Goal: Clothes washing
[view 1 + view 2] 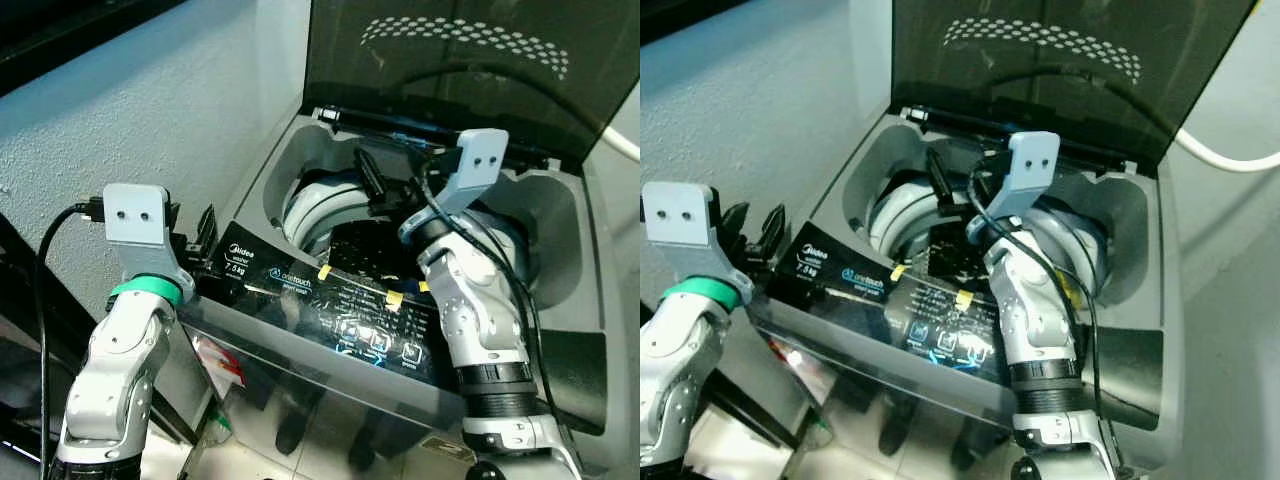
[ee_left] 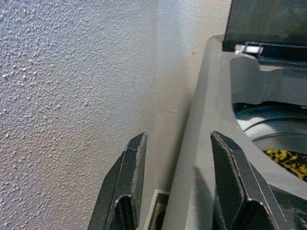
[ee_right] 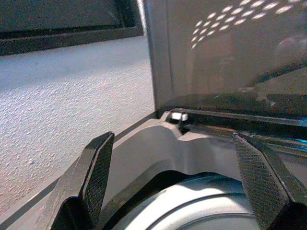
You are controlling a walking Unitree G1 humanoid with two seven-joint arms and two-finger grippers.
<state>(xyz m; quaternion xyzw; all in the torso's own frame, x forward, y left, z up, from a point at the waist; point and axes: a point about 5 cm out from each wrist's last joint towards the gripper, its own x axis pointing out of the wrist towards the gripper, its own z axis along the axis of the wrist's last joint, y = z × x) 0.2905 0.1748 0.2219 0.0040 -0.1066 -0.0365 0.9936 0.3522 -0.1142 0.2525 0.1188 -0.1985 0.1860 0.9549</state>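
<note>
While the lid (image 1: 450, 60) stands up, right jaws (image 3: 177, 177) gape over the drum (image 1: 320, 205).

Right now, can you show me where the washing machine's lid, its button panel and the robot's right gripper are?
lid (image 1: 450, 70), left eye view, middle of the raised dark panel.
button panel (image 1: 370, 320), left eye view, its lit icons.
right gripper (image 3: 175, 182), right wrist view, between its open fingertips.

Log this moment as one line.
washer lid up | right gripper open over drum | left gripper open beside washer's left wall | dark garment inside
</note>
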